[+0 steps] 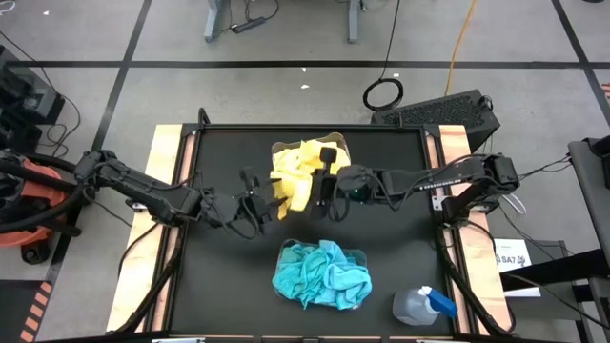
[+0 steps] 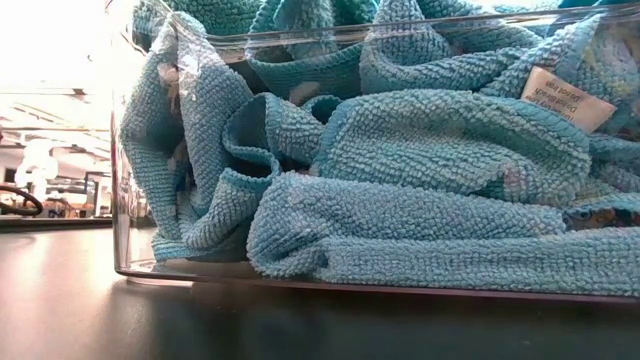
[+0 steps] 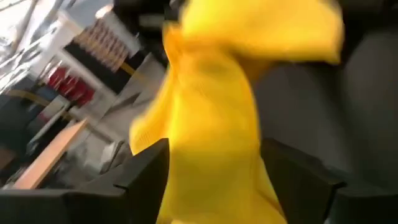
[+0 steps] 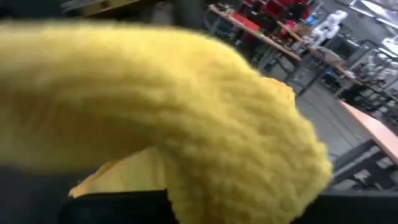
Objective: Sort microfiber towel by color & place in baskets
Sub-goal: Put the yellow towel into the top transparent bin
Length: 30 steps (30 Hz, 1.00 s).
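A yellow microfiber towel hangs in the air at mid-table between my two grippers. My right gripper is shut on it and reaches in from the table's right. My left gripper stands open on the towel's left side, with the towel running between its fingers. More yellow towels lie heaped in the far basket. Turquoise blue towels fill the near basket, which the low view shows close up. My left gripper has the yellow towel passing between its spread fingers; I cannot tell whether it touches them. My right gripper is shut on the yellow towel, coming about level from the table's right. The cloth covers the fingers, so the held part is hidden. The towel is lifted clear of the table.
A clear spray bottle with a blue trigger lies at the near right corner of the black mat. Wooden rails run along the table's left and right sides. Bare mat lies to the left of the blue basket.
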Each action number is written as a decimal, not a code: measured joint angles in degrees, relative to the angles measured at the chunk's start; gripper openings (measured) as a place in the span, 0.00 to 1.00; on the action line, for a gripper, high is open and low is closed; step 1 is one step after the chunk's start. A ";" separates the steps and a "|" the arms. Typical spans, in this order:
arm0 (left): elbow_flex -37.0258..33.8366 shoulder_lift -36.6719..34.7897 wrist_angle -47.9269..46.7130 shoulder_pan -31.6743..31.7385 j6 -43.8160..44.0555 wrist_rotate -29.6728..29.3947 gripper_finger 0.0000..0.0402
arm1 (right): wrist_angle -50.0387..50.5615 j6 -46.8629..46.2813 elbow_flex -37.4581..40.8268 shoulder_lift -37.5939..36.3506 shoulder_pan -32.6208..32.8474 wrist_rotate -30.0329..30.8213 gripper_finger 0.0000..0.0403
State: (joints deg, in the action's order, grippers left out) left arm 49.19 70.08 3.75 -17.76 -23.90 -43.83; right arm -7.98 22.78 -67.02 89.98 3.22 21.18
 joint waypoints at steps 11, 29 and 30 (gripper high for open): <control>-0.02 -1.05 -23.22 0.15 20.46 -3.85 0.65 | 1.03 0.60 -0.02 -1.71 -9.31 -5.03 0.01; -0.07 3.45 -28.04 -5.35 36.27 6.53 0.65 | 0.49 -14.22 -0.04 9.92 -22.40 -21.71 0.01; -0.07 4.41 -27.89 -5.78 36.80 6.60 0.65 | 0.58 -14.52 -0.04 10.96 -22.40 -21.74 0.01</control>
State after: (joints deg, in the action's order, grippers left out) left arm 49.12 74.49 -24.14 -23.53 12.90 -37.23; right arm -7.40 8.26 -67.07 100.94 -19.18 -0.56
